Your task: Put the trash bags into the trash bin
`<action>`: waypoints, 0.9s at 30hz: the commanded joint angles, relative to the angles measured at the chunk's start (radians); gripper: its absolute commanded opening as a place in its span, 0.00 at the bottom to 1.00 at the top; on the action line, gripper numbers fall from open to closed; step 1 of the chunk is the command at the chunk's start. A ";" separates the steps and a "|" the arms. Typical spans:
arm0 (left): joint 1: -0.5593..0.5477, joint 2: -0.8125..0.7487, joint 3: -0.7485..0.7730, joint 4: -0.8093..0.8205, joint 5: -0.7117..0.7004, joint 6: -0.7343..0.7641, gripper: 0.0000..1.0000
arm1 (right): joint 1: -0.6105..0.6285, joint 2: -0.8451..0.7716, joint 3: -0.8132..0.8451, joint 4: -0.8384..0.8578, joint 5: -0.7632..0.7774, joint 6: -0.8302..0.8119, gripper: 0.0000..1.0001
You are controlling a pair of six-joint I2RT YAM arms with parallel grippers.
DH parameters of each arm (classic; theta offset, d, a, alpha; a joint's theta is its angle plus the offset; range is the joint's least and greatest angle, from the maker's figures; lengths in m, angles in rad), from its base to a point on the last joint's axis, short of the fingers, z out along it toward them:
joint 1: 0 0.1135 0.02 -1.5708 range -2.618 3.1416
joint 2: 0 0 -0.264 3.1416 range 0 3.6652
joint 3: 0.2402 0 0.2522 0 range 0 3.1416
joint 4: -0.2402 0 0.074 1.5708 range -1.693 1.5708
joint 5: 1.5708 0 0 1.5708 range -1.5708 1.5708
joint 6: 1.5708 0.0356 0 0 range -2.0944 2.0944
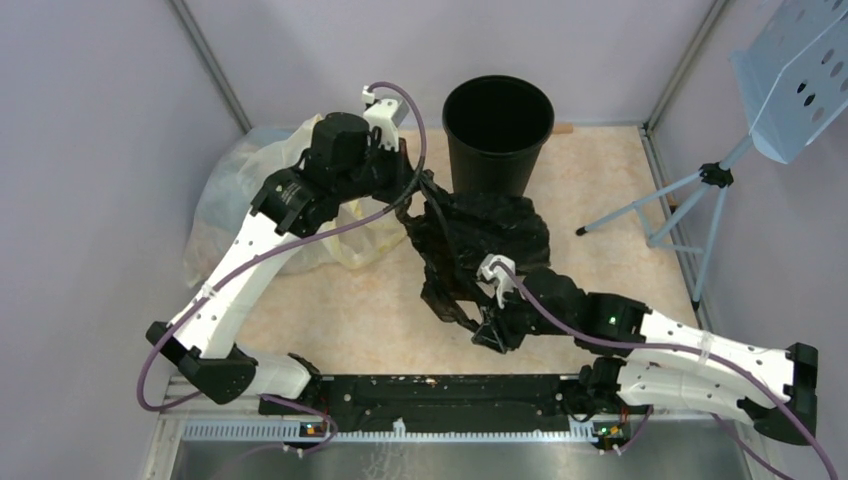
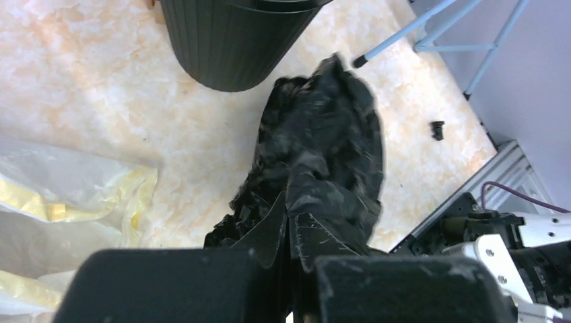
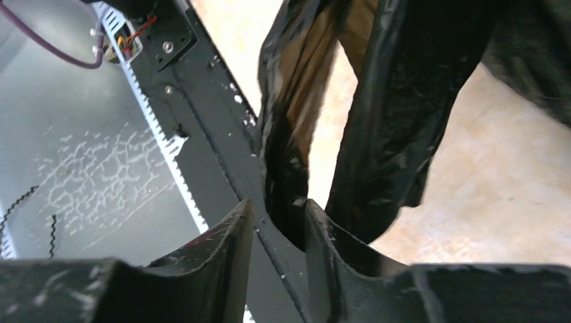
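The trash bin (image 1: 497, 130) stands upright and open-mouthed at the back of the table; its ribbed side (image 2: 229, 40) fills the top of the left wrist view. The black trash bag (image 1: 480, 235) lies crumpled in front of the bin and is stretched between both arms. My left gripper (image 1: 415, 185) is shut on the bag's upper end, its fingertips (image 2: 291, 222) pinching the plastic (image 2: 323, 134). My right gripper (image 1: 490, 335) is at the bag's near end. Its jaws (image 3: 277, 205) stand apart, and a loop of the bag (image 3: 384, 121) drapes over the right finger.
A big translucent pale-yellow bag (image 1: 250, 200) lies at the left behind my left arm, also seen in the left wrist view (image 2: 67, 195). A light-blue stand on tripod legs (image 1: 700, 190) is at the right. The black base rail (image 1: 440, 390) runs along the near edge.
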 commanded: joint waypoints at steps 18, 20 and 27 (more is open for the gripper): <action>0.007 -0.130 -0.023 -0.039 0.052 -0.015 0.00 | -0.065 -0.123 0.233 -0.258 0.721 0.351 0.86; 0.006 -0.143 -0.051 -0.038 0.062 -0.016 0.00 | -0.159 -0.113 0.208 -0.250 0.679 0.401 0.88; 0.006 -0.223 -0.173 0.003 0.109 -0.038 0.00 | -0.507 -0.117 -0.030 0.004 0.277 0.618 0.89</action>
